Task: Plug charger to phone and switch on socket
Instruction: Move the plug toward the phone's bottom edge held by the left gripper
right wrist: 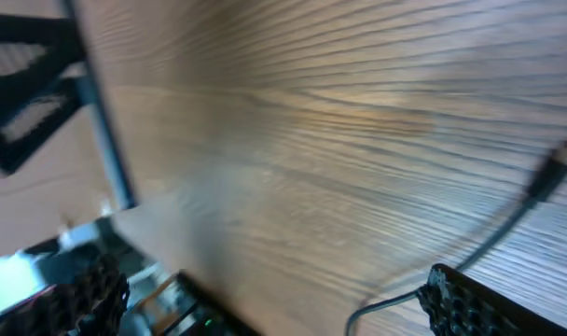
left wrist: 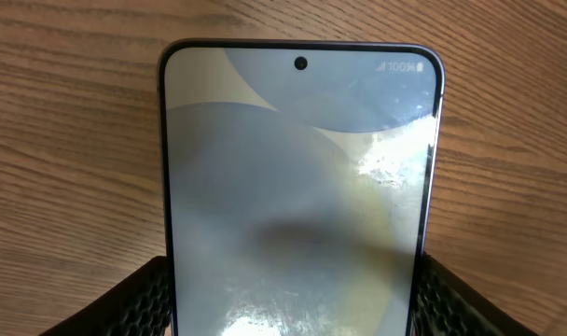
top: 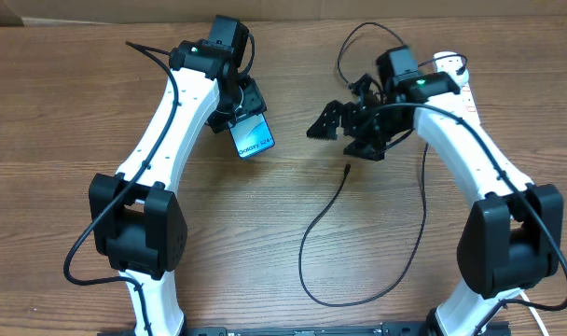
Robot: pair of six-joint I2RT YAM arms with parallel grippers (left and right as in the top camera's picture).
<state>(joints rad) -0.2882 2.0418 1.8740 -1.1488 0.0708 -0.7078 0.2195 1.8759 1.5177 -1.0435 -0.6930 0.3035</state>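
In the overhead view the phone (top: 253, 136), its light-blue screen lit, is held above the table by my left gripper (top: 239, 118). The left wrist view shows the phone (left wrist: 300, 168) clamped by its side edges between both black fingers (left wrist: 139, 301). My right gripper (top: 336, 140) hovers in the middle of the table, open and empty. Just below it lies the charger's small black connector tip (top: 347, 170). Its thin cable (top: 307, 266) loops toward the front edge and back up to the right. The blurred right wrist view shows the tip (right wrist: 547, 177) beyond the right finger (right wrist: 475, 303). The white socket (top: 458, 73) lies at the back right, mostly behind the right arm.
The charger cable makes a wide loop over the front middle of the wooden table (top: 69, 103). A second thin black wire (top: 353, 42) arcs above the right wrist. Both arm bases stand at the front corners.
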